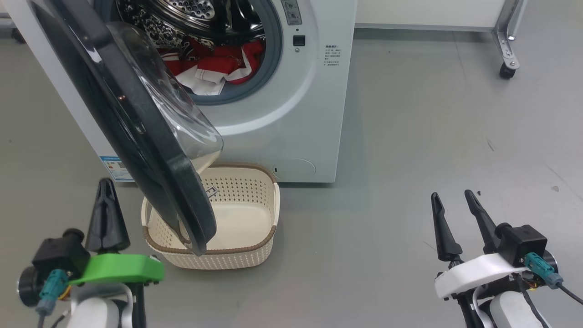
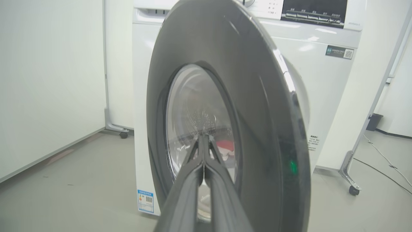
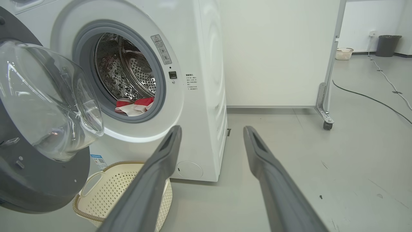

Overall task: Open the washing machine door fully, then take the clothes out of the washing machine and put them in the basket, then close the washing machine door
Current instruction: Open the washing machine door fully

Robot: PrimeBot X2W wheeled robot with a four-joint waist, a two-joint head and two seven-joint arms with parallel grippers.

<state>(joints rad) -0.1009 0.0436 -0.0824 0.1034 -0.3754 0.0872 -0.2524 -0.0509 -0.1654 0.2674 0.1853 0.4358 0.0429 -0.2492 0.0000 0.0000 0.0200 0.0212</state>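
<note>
One white front-loading washing machine (image 1: 296, 123); one round glossy black door (image 1: 168, 182) with a clear glass bowl; one heap of red-and-white jersey clothes (image 1: 214, 61); two cream perforated plastic baskets, a near basket (image 1: 237, 260) and a far basket (image 3: 343, 53); one dark grey bin (image 3: 388, 45); one blue label sticker (image 1: 116, 167).

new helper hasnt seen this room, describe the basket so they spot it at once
Find the big white front-loading washing machine, its large round glossy black door swung partly open. On the grey floor right before it, partly under that door, sits a small cream plastic basket. Its perforated sides and brown woven-look rim set it apart from the smooth machine and door.
</note>
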